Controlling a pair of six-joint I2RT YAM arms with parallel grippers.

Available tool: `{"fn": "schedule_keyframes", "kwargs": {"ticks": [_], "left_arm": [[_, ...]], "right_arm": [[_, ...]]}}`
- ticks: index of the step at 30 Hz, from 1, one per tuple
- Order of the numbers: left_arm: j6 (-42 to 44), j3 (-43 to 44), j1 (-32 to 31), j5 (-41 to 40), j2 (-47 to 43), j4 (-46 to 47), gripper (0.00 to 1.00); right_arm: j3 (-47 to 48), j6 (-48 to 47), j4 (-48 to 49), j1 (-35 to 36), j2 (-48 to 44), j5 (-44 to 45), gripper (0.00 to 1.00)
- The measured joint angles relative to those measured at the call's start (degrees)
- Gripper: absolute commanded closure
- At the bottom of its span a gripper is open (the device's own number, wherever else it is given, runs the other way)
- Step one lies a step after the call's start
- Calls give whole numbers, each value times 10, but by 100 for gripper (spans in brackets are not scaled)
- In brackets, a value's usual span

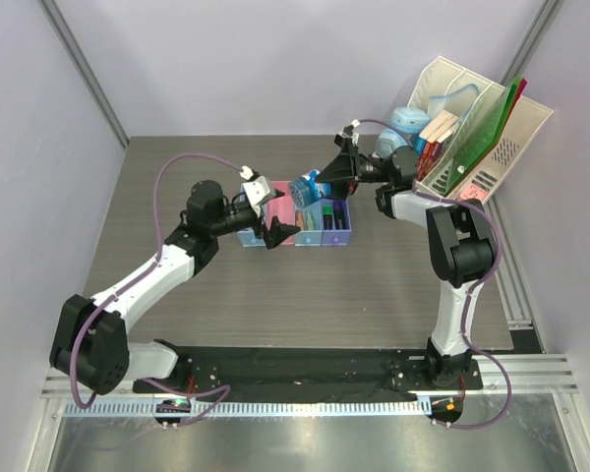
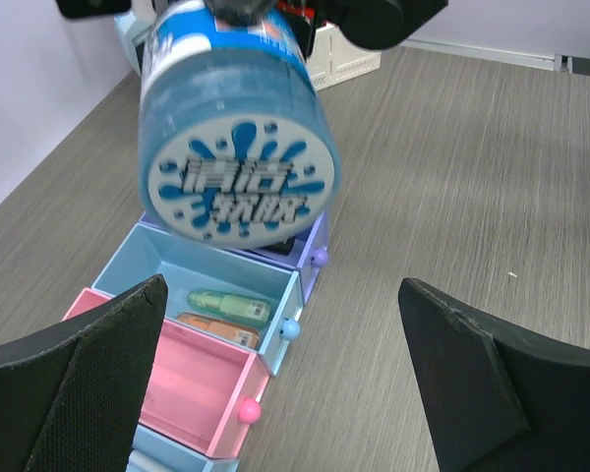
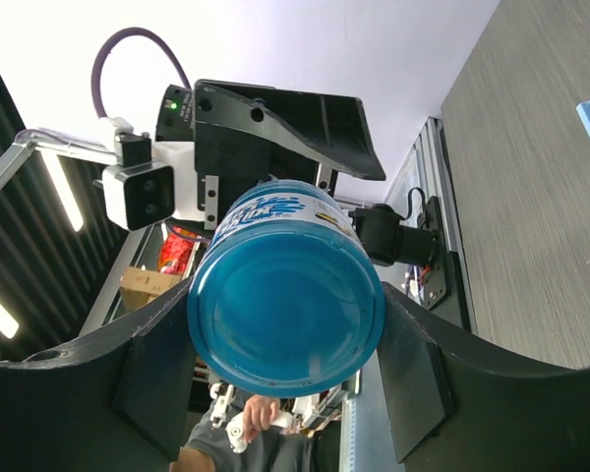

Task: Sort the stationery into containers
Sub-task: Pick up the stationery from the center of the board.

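we find the right pincer [image 3: 285,295] clenched on the round blue tub [image 2: 241,162], one finger on each side of its curved wall. the tub is held in the air, tipped on its side, with its printed end turned toward the left wrist camera. in the top view it hangs over the far edge of the row of trays [image 1: 297,239], about mid-row, and clear of them.

the left pincer [image 2: 283,285] is released, its fingers spread wide with nothing between them. it hovers well above the row, facing the tub.

the row stands on the table [image 1: 226,295], roughly at its centre. seen from the left wrist, a light blue tray [image 2: 138,258] holds a green highlighter [image 2: 231,303] and an orange highlighter [image 2: 214,326], lying side by side. the pink tray [image 2: 192,388] adjoins it on the nearer side. the purple tray [image 2: 315,241] adjoins it on the farther side and is partly hidden behind the tub (we cannot read its contents from this view).

the white file rack [image 1: 492,147] stands at the far right corner of the table, well apart from the trays.
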Motion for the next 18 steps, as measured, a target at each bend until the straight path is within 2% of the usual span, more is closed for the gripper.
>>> {"fn": "schedule_keyframes", "kwargs": {"ticks": [18], "left_arm": [[-38,11,0,16,0,24,0]], "right_arm": [[0,4,12,42,27,-3,80]]}}
